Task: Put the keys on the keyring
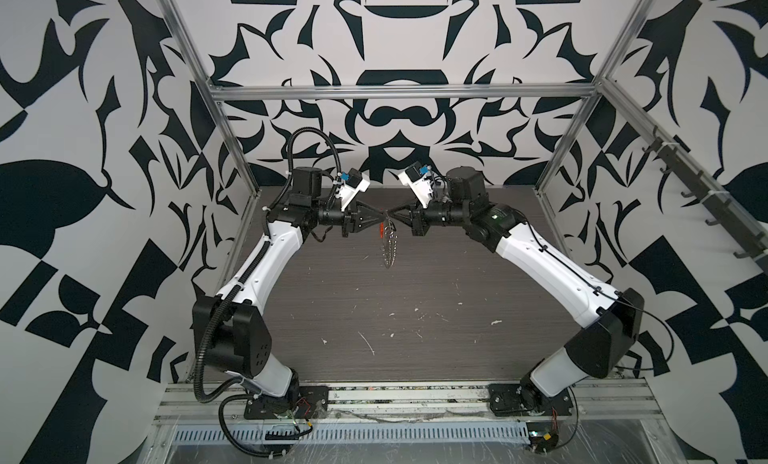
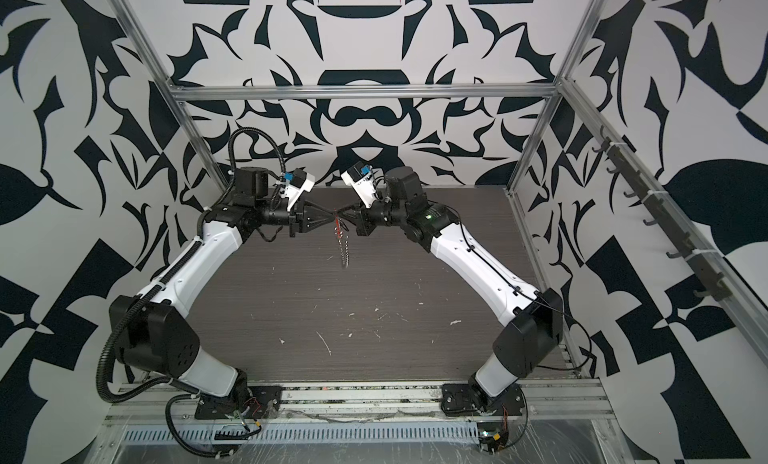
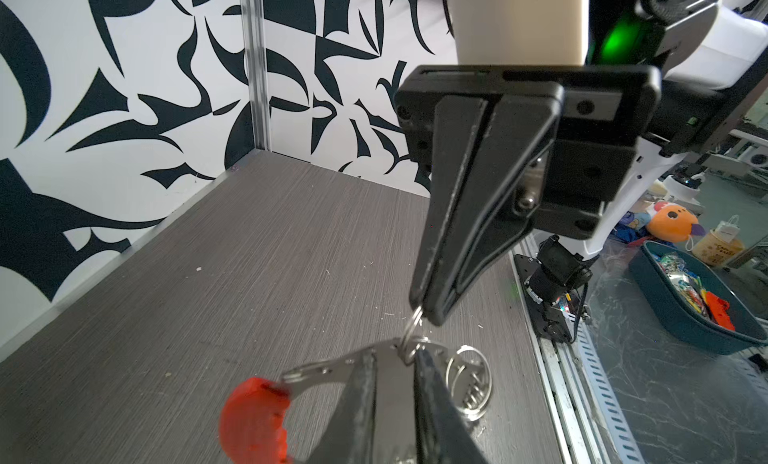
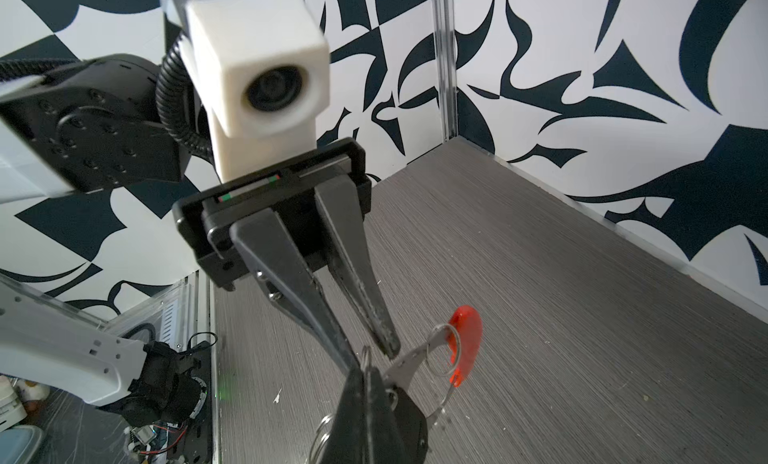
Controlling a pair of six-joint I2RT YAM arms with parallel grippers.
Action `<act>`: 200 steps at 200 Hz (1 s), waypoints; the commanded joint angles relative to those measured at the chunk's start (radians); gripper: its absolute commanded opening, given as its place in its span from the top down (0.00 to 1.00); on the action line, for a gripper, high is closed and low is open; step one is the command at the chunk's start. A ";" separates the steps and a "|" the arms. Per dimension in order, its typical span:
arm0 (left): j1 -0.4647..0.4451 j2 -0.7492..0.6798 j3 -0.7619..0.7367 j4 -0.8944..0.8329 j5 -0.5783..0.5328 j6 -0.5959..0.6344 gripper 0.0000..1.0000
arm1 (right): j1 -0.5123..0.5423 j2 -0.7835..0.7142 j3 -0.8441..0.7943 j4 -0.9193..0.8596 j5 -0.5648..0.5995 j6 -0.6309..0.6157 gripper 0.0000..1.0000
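Observation:
Both grippers meet tip to tip high above the back middle of the table in both top views. My right gripper (image 1: pixel 391 216) (image 2: pixel 341 216) (image 3: pixel 424 312) (image 4: pixel 365 370) is shut on the small silver keyring (image 3: pixel 412 327) (image 4: pixel 366 358). A silver chain (image 1: pixel 388 250) (image 2: pixel 344 250) hangs from it, with a curved orange-red plastic piece (image 3: pixel 253 420) (image 4: pixel 467 341) (image 1: pixel 381 230) on a silver plate (image 3: pixel 324 370). My left gripper (image 1: pixel 383 216) (image 2: pixel 333 217) (image 3: pixel 395 354) (image 4: pixel 372 356) is open by a narrow gap, its fingertips either side of the keyring. The keys are hidden.
Larger silver rings (image 3: pixel 467 374) dangle beside the left fingers. Below lies the dark wood-grain table (image 1: pixel 415 308) with white flecks. Metal frame posts (image 1: pixel 232 150) and patterned walls close in the sides and back. A blue bin (image 3: pixel 665 312) of bits stands beyond the table's front rail.

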 commanded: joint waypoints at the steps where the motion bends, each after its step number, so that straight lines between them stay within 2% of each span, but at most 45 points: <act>1: -0.002 0.013 0.028 -0.037 0.038 0.025 0.80 | 0.010 -0.006 0.058 0.044 -0.036 0.012 1.00; 82: -0.002 0.018 0.035 -0.032 0.053 0.024 0.86 | 0.026 0.023 0.080 0.031 -0.049 0.013 1.00; 114: -0.001 0.015 0.036 -0.025 0.058 0.025 1.00 | 0.027 0.028 0.085 0.024 -0.054 0.014 1.00; 174: -0.001 0.013 0.028 -0.027 0.089 0.025 1.00 | 0.029 0.030 0.078 0.021 -0.036 0.017 1.00; 200: -0.002 0.002 0.003 0.032 0.117 -0.020 1.00 | 0.029 0.015 0.054 0.083 0.021 0.077 1.00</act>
